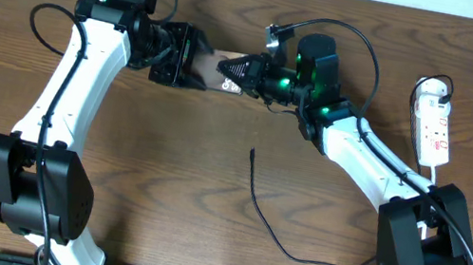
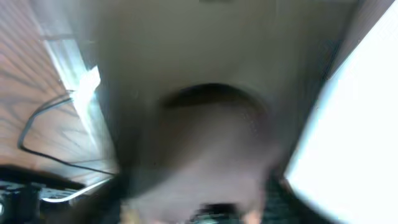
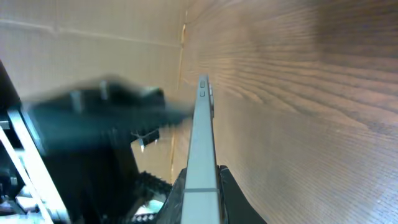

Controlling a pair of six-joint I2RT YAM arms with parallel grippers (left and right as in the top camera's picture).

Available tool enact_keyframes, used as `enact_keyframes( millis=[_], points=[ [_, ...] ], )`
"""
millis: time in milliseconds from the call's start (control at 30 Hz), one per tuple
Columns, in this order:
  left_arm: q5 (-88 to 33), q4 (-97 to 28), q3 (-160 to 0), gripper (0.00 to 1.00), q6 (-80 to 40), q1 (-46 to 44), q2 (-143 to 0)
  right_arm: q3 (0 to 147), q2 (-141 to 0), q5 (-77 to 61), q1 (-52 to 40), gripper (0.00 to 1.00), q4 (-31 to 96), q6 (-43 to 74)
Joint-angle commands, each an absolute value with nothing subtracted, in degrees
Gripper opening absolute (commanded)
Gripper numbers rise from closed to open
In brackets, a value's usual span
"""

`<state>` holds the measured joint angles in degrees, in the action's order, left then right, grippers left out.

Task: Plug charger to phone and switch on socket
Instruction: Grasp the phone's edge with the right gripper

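2 tools meet at the phone (image 1: 213,57), which is held in the air above the back of the bench (image 1: 165,159), between the arms. The right tool (image 1: 239,70) is pressed together on 1 end of it; the right wrist view shows the slab edge-on, its thin side running up between the 2 fingers (image 3: 179,198). The left tool (image 1: 186,57) is at the opposite end, but its own view is a blur, so I cannot tell whether it pinches the phone or only brackets it.

The phone looks like a flat, dark brown-black rectangle from above, and from the side like a slim grey strip with small buttons along it. I judge it stiff, fairly light and slick on its faces, so a grip across the 2 broad faces near an end suits it, leaving the port end bare. Which end carries the port I cannot tell.

The charger (image 1: 265,219) lies loose on the bench, well apart from the phone, a thin black cable curving to a small plug tip (image 1: 252,152). It should be limp and very light; holding just behind the tip would keep it from bending away.

The socket (image 1: 434,122), a small white strip with red markings, lies at the far right, untouched.
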<state>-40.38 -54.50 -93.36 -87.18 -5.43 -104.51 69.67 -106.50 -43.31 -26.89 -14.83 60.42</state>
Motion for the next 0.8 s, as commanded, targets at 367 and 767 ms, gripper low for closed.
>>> enact_keyframes(
  millis=[367,767],
  points=[
    [-41.58,-53.65,-93.78,0.79,-87.11,-5.91,-103.79,70.74,-106.08,-48.34,-27.73,0.05,-15.62,60.8],
    [-50.33,-51.05,-93.78,0.88,-79.55,-3.11,-103.79,70.74,-106.08,-47.88,-25.23,0.06,-14.46,59.48]
  ],
)
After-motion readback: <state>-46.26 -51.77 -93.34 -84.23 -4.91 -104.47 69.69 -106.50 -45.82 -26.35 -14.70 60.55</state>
